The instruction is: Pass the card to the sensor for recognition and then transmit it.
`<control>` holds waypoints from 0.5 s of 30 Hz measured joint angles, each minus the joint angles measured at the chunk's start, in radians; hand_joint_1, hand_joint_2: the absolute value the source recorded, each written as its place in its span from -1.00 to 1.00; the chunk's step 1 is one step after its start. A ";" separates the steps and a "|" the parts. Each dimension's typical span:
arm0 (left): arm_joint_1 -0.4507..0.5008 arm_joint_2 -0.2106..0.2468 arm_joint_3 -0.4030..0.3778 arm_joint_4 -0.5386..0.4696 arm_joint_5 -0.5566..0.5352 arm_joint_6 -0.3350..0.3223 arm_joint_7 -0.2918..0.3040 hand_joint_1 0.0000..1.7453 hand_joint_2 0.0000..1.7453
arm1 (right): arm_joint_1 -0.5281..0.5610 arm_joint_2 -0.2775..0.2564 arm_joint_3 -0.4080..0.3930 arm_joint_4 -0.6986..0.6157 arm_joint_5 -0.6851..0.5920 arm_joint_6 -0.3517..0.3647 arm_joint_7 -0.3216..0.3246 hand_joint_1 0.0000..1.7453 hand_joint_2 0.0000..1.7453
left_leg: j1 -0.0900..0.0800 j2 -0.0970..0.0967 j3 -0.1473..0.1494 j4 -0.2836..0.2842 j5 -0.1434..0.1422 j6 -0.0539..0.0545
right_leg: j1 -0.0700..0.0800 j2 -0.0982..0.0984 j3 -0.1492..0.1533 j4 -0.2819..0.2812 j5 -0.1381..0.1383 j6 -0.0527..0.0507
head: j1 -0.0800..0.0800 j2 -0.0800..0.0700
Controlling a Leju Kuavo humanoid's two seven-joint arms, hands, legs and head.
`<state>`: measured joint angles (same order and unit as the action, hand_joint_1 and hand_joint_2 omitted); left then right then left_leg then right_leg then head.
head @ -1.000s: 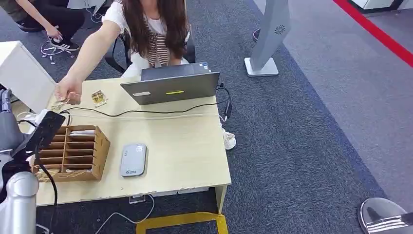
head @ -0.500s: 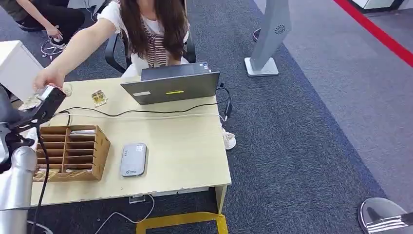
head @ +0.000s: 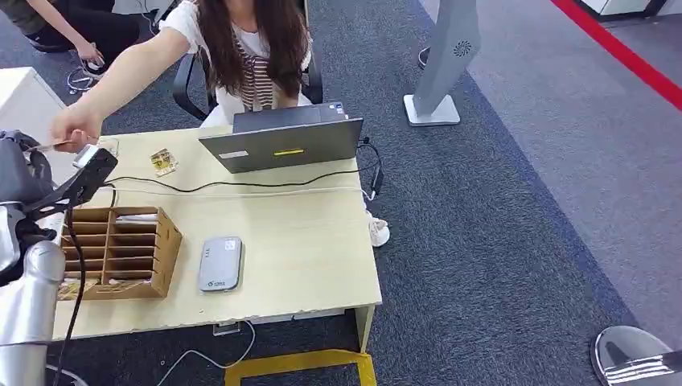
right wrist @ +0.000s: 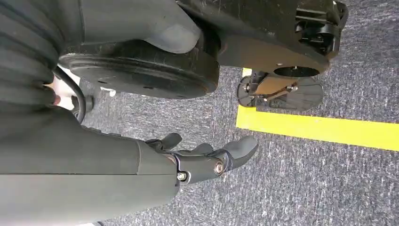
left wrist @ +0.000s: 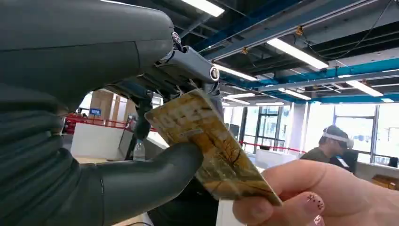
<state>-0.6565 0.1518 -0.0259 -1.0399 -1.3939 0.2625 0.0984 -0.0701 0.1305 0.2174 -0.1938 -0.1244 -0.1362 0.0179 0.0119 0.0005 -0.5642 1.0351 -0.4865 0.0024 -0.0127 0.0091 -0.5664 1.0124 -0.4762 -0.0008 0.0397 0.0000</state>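
Card (left wrist: 214,150) with its gold pattern sits between the grey thumb and dark fingers of your left hand (left wrist: 141,141), and a person's hand (left wrist: 324,197) pinches its other end at the same time, so both are on it in the left wrist view. From the head view you see that exchange up beyond the far left corner of the wooden organizer (head: 121,251), where the person's hand (head: 72,129) reaches over the desk (head: 297,241) toward your raised left hand (head: 20,165). Taking the organizer as your landmark: it is a slotted box lying near the desk's left front, its rows of compartments open toward you; a pale flat item shows in the top row, and something patterned shows at its lowest left slot, though you cannot tell what it is. Just right of the organizer lies the grey sensor (head: 219,263), flat on the desk. Behind the organizer, a small gold packet (head: 163,162) rests near the far edge, and further right stands an open laptop (head: 281,141) with a black cable (head: 241,185) running across between it and the organizer. Your right hand (right wrist: 207,157) hangs over grey carpet beside a yellow floor line (right wrist: 320,129), fingers loosely spread and holding nothing.
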 joint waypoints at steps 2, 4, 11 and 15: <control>0.000 0.001 0.000 0.000 0.000 -0.001 -0.003 1.00 1.00 | 0.000 0.000 0.000 0.000 0.000 0.000 0.000 -1.00 1.00 | 0.000 0.000 0.000 0.000 0.000 0.000 | 0.000 0.000 0.000 0.000 0.000 0.000 | 0.000 0.000; 0.001 0.002 -0.001 0.000 0.003 -0.003 -0.006 1.00 1.00 | 0.000 0.000 0.000 0.001 0.000 0.001 -0.002 -1.00 1.00 | 0.000 0.000 0.000 0.000 0.000 0.000 | 0.000 0.000 0.000 0.000 0.000 0.000 | 0.000 0.000; 0.030 0.000 -0.003 -0.002 0.042 -0.003 -0.036 1.00 1.00 | 0.001 0.000 0.000 0.002 0.002 0.007 -0.005 -1.00 1.00 | 0.000 0.000 0.000 0.000 0.000 0.000 | 0.000 0.000 0.000 0.000 0.000 0.000 | 0.000 0.000; 0.093 -0.027 -0.031 -0.043 0.065 0.000 -0.079 1.00 1.00 | 0.001 0.001 0.000 0.002 0.005 0.005 -0.007 -1.00 1.00 | 0.000 0.000 0.000 0.000 0.000 0.000 | 0.000 0.000 0.000 0.000 0.000 0.000 | 0.000 0.000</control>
<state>-0.5637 0.1248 -0.0571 -1.0829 -1.3291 0.2621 0.0195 -0.0687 0.1316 0.2175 -0.1915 -0.1194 -0.1312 0.0107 0.0114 0.0001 -0.5644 1.0352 -0.4865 0.0025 -0.0127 0.0087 -0.5666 1.0121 -0.4763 -0.0008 0.0397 0.0000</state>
